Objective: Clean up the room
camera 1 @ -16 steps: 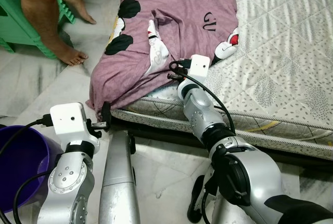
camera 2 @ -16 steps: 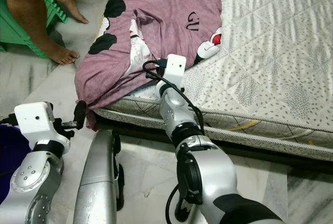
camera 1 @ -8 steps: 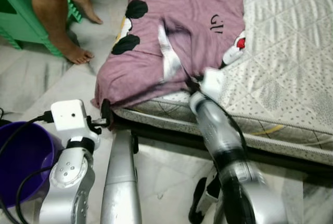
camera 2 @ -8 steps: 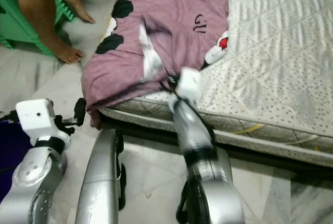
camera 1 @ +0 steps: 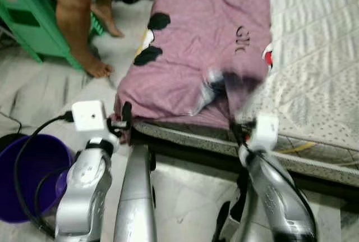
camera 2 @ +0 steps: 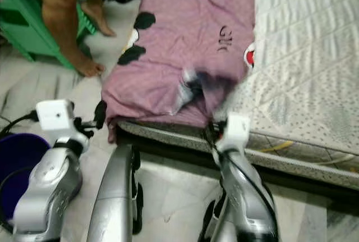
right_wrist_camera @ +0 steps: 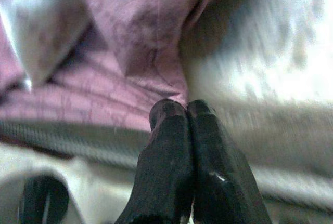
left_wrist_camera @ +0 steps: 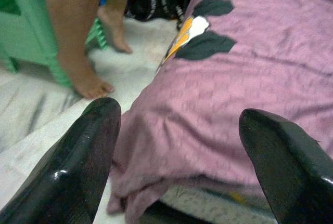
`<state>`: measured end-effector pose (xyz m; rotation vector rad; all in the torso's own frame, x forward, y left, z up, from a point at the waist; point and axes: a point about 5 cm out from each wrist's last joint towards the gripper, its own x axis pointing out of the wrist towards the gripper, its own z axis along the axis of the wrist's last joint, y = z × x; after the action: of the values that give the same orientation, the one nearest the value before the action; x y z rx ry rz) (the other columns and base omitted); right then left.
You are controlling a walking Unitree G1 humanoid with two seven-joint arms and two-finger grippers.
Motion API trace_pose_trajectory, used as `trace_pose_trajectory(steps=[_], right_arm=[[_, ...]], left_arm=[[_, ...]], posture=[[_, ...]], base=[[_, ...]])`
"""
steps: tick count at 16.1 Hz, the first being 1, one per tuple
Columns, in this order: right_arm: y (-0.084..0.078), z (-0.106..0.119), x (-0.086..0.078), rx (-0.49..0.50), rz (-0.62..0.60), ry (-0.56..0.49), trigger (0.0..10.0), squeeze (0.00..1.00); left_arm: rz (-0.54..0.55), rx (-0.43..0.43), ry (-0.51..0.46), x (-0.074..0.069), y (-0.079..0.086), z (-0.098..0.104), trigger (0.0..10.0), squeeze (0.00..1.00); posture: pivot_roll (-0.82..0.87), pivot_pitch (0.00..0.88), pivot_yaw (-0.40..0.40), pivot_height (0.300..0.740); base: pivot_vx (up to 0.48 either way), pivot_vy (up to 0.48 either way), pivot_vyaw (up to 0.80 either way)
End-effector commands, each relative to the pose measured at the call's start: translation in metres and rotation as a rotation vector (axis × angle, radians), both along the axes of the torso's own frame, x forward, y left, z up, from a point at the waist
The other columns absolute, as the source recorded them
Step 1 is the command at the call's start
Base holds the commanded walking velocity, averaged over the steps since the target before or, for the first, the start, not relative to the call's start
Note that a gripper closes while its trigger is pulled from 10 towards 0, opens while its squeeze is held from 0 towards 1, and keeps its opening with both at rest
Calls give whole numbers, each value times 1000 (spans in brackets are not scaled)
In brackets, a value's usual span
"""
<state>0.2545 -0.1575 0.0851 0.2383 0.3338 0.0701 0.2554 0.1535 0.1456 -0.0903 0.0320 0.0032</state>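
Your right claw (right_wrist_camera: 179,110) pinches the purple blanket (camera 1: 196,56) on the bed (camera 1: 320,56), left claw (left_wrist_camera: 177,146) wide open, empty; cleanup barely begun.

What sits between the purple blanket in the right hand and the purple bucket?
The robot's own left arm stands between the purple blanket and the purple bucket. The right hand pinches the blanket's edge.

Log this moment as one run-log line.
right gripper: shut on purple blanket, at mattress edge | left gripper: open, facing blanket's corner | purple bucket: floor, robot's left | person's legs: near green stool
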Motion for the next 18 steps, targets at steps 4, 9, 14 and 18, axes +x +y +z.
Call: trace_pose_trajectory(steps=[4,9,14,18], right_arm=[[-40,-8,-27,-260,-52,218,10000,1000],[-75,31,7,-510,-195,59,10000,1000],[-1,68,68,-225,48,-181,10000,1000],[41,20,77,-114,349,17,10000,1000]], left_arm=[[-14,-4,12,4,-3,-9,10000,0],[7,-4,-11,12,1,-9,10000,0],[28,-13,-55,20,4,-3,10000,0],[25,-7,-78,23,4,1,10000,0]], posture=[[84,110,42,537],[76,83,24,537],[84,55,33,537],[114,50,27,537]], base=[[0,0,0],[0,0,0],[0,0,0],[0,0,0]])
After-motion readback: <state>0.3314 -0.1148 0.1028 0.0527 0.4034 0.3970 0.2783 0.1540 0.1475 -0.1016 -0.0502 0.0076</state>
